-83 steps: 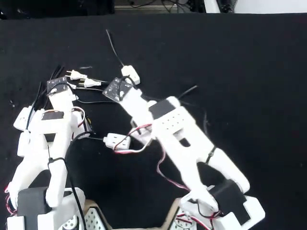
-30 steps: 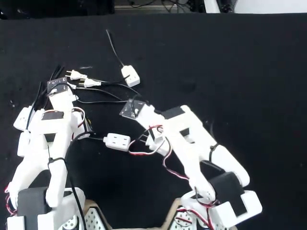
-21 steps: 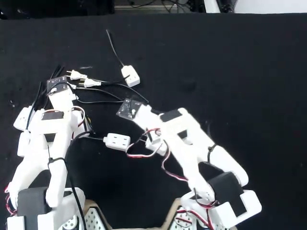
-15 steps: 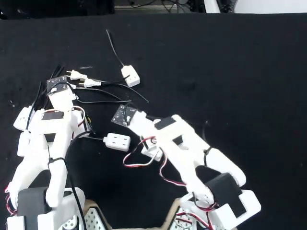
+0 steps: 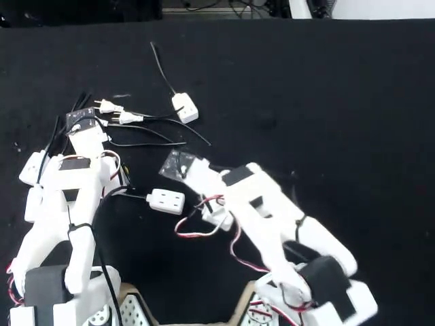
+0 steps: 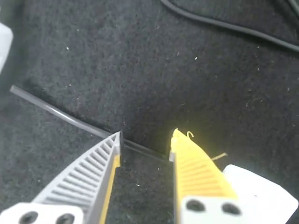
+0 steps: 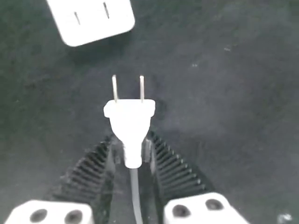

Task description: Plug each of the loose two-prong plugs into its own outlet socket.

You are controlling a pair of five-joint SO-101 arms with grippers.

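Drawing back from the upper middle of the high view toward the centre, the right gripper (image 5: 178, 164) has left the farther socket block (image 5: 185, 107) and now is between it and the nearer socket block (image 5: 166, 200). Neither block has shifted. In the right wrist view the fingers are clenched on the neck of a white two-prong plug (image 7: 128, 116). It still lies on the table, and its prongs point toward a white outlet face (image 7: 91, 18) a short way ahead; which of the two blocks that is, I cannot tell. The prongs are off to the right of the slots and at an angle to them, but this plug seems to be going to a different socket, with insertion not yet begun. The left arm has kept its place at the left of the high view. Its left gripper (image 6: 145, 140) is released, the fingers standing apart astride a thin cable (image 6: 60, 116) without gripping it. Two loose plugs (image 5: 119, 112) lie unmoved just beside that arm's tip in the upper left, so most of the task looks undone.
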